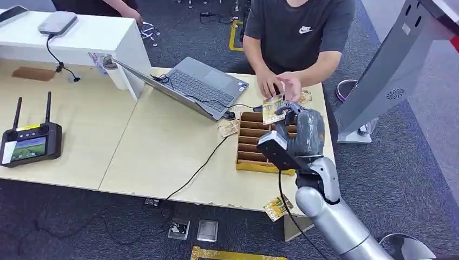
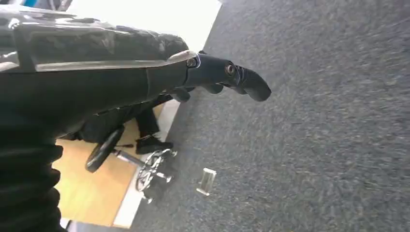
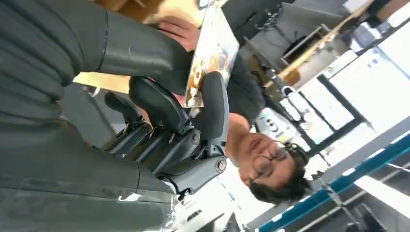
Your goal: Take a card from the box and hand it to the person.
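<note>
The robot's right hand [image 1: 299, 131] is holding a glossy printed card [image 1: 273, 108] upright above the far end of the brown compartmented cardboard box [image 1: 254, 145], which is sitting on the pale wooden table [image 1: 162, 146]. In the right wrist view the card [image 3: 211, 53] is pinched between the thick grey thumb and a dark finger [image 3: 214, 104], while the other fingers are curling beneath it. The person in a dark T-shirt [image 1: 300, 30] is reaching both hands [image 1: 279, 85] to the card's far edge; the card and the robot's hand are hiding whether those fingers are already gripping it. The left hand [image 2: 220, 77] is hanging over grey carpet, its dark fingers lightly curled with nothing in them; much of it is covered by the robot's own arm. An open grey laptop [image 1: 189, 85] is standing beside the box.
</note>
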Motion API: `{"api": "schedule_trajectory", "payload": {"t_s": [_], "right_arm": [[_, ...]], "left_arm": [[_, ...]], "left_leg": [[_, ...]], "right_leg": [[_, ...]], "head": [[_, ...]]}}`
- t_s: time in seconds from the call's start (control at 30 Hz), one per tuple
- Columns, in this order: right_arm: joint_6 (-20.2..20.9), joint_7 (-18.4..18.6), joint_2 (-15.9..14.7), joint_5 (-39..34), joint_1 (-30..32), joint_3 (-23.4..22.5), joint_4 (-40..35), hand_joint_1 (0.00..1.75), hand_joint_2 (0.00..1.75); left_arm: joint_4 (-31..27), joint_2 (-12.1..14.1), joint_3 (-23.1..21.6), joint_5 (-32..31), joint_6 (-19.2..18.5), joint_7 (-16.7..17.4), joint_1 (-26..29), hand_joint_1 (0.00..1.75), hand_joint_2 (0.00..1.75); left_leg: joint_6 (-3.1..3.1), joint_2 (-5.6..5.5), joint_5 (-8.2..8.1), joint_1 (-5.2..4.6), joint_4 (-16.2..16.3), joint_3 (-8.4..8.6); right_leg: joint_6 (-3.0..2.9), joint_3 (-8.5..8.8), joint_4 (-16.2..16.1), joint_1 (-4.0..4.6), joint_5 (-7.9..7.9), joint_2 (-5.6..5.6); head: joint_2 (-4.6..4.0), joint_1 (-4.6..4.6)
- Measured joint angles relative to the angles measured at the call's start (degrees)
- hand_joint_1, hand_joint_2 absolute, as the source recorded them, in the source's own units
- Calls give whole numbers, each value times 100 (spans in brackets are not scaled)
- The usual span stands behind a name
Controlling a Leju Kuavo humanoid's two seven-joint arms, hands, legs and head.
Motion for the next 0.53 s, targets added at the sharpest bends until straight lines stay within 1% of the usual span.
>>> {"api": "schedule_trajectory", "payload": {"t_s": [0.1, 0.13, 0.17, 0.2, 0.3, 0.4, 0.43, 0.47, 0.53], "right_arm": [[-7, -288, 218, -181, -418, -79, 630, 162, 175], [-9, -327, 289, -196, -549, -98, 831, 164, 175], [-31, -336, 378, -168, -703, -111, 1113, 164, 175], [-50, -321, 455, -126, -834, -114, 1375, 161, 175], [-42, -266, 675, -85, -1175, -120, 2059, 161, 175], [-50, -194, 863, -15, -1376, -122, 2621, 161, 175], [-52, -181, 917, -15, -1421, -122, 2772, 157, 175], [-55, -168, 961, -13, -1453, -122, 2899, 159, 175], [-55, -166, 1036, -11, -1503, -122, 3110, 150, 175]], "left_arm": [[0, 0, -4, -59, -15, -37, -2, 0, 175], [0, 0, -4, -92, -20, -44, -1, 0, 175], [0, 0, -9, -114, -37, -50, -4, 0, 175], [0, 0, -11, -144, -68, -61, -9, 0, 175], [0, 9, -15, -181, -140, -103, -19, 0, 175], [0, 28, -24, -214, -166, -94, -21, 0, 175], [0, 33, -28, -216, -170, -89, -24, 0, 175], [0, 39, -30, -216, -170, -89, -24, 0, 175], [0, 46, -35, -218, -170, -87, -22, 0, 175]], "left_leg": [[-1, -1, 2, 0, 0, -1], [-2, -1, 2, 0, 0, -1], [-2, -1, 2, 0, 0, -1], [-2, -1, 2, 0, 0, -2], [-2, -4, 2, 0, 0, -2], [-2, -3, 1, 0, 0, -3], [-2, -3, 1, 0, 0, -3], [-2, -4, 1, 0, 0, -3], [-2, -4, 1, 0, 0, -4]], "right_leg": [[0, 0, 2, 0, 0, -1], [0, -1, 3, 0, 0, -1], [0, -1, 4, 0, 0, -1], [0, -2, 5, 0, 0, -1], [-1, -3, 5, 0, -1, -4], [-1, -4, 5, 0, -1, -3], [-1, -4, 5, 0, -1, -3], [-1, -4, 5, 0, -1, -4], [-1, -4, 5, 0, -1, -3]], "head": [[0, 2], [0, 2], [0, 2], [0, -2], [0, 2], [0, 0], [0, 0], [0, 0], [0, 4]]}}
